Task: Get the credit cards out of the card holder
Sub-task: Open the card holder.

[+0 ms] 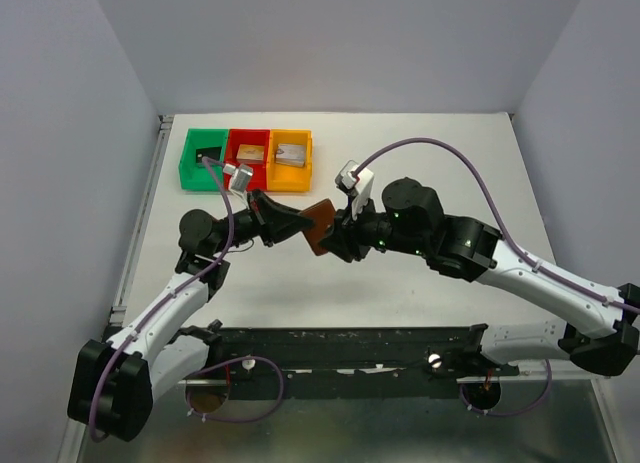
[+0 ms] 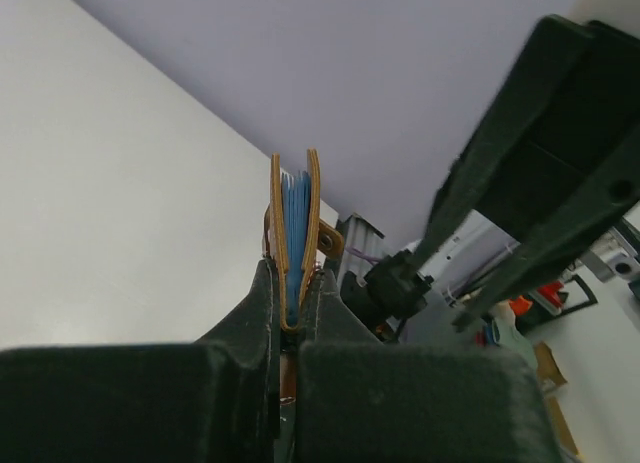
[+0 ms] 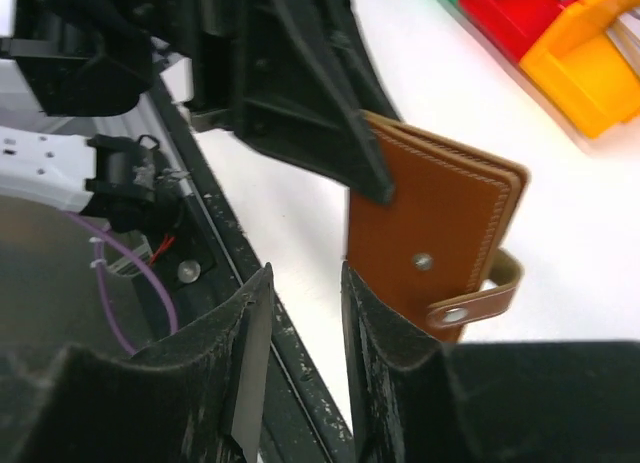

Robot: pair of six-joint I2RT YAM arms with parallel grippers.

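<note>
The card holder [image 1: 319, 226], a brown leather wallet with a snap tab [image 3: 478, 301], hangs in the air above the table's middle. My left gripper [image 2: 293, 308] is shut on its left edge. From the left wrist, its two covers [image 2: 312, 218] stand slightly apart with light blue layers [image 2: 294, 228] between them. I cannot make out separate credit cards there. My right gripper [image 3: 305, 283] is open just beside the card holder [image 3: 435, 218], which lies outside its gap. A thin grey strip [image 3: 243, 353] lies along one finger's inner face; I cannot tell what it is.
Three small trays stand in a row at the back left: green [image 1: 190, 163], red [image 1: 232, 165] and orange [image 1: 304, 163], each with a small block inside. The trays [image 3: 560, 73] also show in the right wrist view. A dark rail [image 1: 340, 345] runs along the near edge.
</note>
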